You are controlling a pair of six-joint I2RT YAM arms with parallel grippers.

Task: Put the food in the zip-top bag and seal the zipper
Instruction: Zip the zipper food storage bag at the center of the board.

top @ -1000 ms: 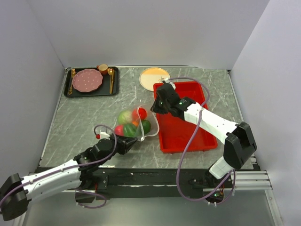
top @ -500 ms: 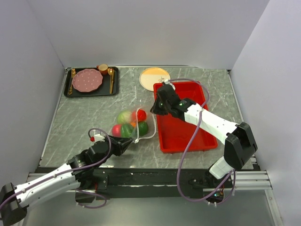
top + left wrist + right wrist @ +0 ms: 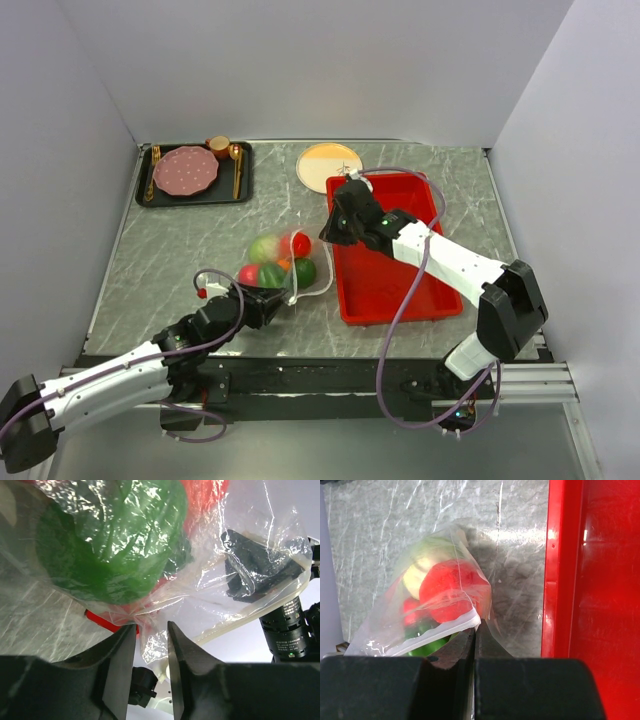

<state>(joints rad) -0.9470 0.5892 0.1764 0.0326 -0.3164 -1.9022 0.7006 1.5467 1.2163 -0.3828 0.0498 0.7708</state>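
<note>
Clear zip-top bag (image 3: 315, 282) lies on the grey marble bench (image 3: 170, 255), just left of the red tray (image 3: 385, 285), between the two arms. The food (image 3: 272, 262) is all inside the bag: red, dark green and light green pieces plus a bit of orange, bunched together. The left hand (image 3: 151, 627) meets the bag's near side from low down. In the left wrist view its fingers (image 3: 117, 665) are partly open with a crumpled fold of clear film in the gap, so it is not closed on the bag. A dark green piece (image 3: 110, 550) presses the plastic just above. The right hand (image 3: 475, 630) is at the bag's far-right corner, beside the tray's left wall, jaws fully together and pinching the film right at the end of the zipper (image 3: 440, 629). The pale strip runs left from that pinch under a red piece (image 3: 447, 592), with a light green piece (image 3: 420, 572) behind. Cannot tell if the zipper is pressed closed along its length. Far left on the bench is a black tray (image 3: 143, 190) with a pink plate (image 3: 185, 171), gold cutlery (image 3: 237, 172) and a small cup (image 3: 218, 147). A round orange-rimmed plate (image 3: 328, 166) sits just behind the red tray.
</note>
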